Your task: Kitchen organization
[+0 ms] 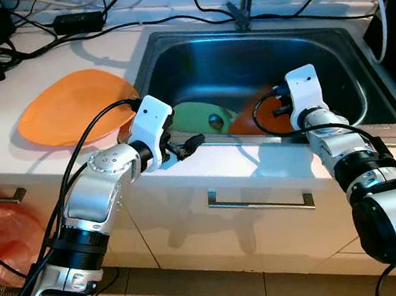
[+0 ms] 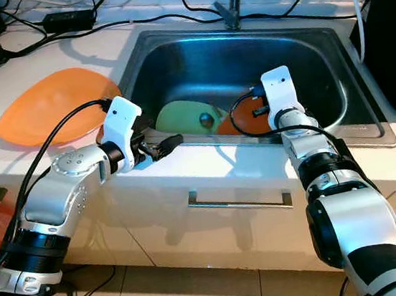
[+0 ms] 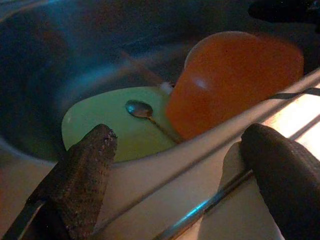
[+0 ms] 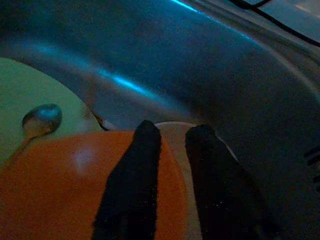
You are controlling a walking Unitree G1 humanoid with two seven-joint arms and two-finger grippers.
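Landmark: sink [image 1: 366, 102], steel, set in the white counter [image 1: 5, 106].

Inside the sink: green plate [image 1: 190, 116] flat on the bottom with a spoon [image 3: 140, 109] on it; orange plate [image 3: 235, 80] tilted beside it, partly overlapping it.

On the counter left of the sink: a second orange plate [image 1: 70, 106], lying flat.

Right gripper [image 4: 172, 145] is down in the sink, its near-closed fingers flanking the rim of the tilted orange plate; a firm pinch cannot be confirmed.

Left gripper [image 3: 175, 155] hovers over the sink's front rim, fingers spread, empty.

Judgement: early stage. Both sink plates and the spoon are yet to be taken out
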